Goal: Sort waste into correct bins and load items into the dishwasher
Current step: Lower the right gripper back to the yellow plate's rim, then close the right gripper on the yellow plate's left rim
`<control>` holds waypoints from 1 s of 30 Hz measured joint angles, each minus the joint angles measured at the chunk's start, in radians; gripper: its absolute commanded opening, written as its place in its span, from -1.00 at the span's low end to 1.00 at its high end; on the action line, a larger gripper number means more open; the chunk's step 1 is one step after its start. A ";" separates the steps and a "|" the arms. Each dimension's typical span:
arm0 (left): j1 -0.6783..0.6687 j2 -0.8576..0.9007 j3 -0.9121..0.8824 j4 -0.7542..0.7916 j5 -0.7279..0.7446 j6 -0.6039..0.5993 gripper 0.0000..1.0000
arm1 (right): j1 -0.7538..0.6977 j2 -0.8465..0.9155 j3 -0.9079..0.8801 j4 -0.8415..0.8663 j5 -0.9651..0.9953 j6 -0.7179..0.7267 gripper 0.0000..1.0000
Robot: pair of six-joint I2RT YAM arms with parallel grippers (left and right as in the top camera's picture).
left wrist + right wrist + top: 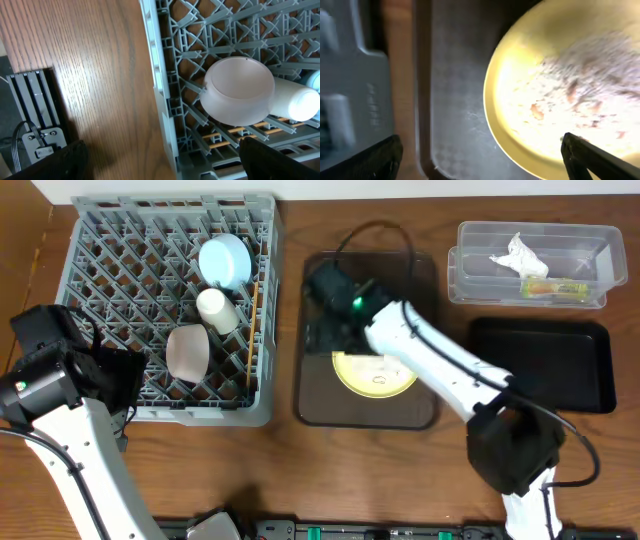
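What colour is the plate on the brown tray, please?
Pale yellow; the plate shows best in the right wrist view.

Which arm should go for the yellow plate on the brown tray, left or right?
Right. The right gripper hangs open over the rim of the plate, while the left gripper sits at the left edge of the dish rack, which lies between it and the plate.

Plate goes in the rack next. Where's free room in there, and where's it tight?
Free: the back-left of the rack, between its left wall and the white cup. Tight: its right side, where the blue bowl, cup, white bowl and chopsticks crowd; the left arm covers the front-left corner.
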 measured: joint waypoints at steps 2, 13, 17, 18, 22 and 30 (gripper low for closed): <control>0.000 0.000 0.000 0.000 0.000 0.000 0.96 | -0.028 0.000 0.054 -0.032 -0.013 -0.009 0.95; 0.000 0.000 0.000 0.000 0.000 0.000 0.96 | -0.049 0.187 0.358 -0.158 -0.012 -0.002 0.79; 0.000 0.000 0.000 0.000 0.000 0.000 0.96 | -0.046 0.327 0.385 -0.167 -0.003 0.015 0.76; 0.000 0.000 0.000 0.000 0.000 0.000 0.96 | -0.043 0.349 0.385 -0.168 0.006 0.023 0.76; 0.000 0.000 0.000 0.000 0.000 0.000 0.96 | -0.011 0.372 0.386 -0.171 0.080 0.068 0.76; 0.000 0.000 0.000 0.000 0.000 0.000 0.96 | 0.072 0.371 0.393 -0.171 0.224 0.172 0.47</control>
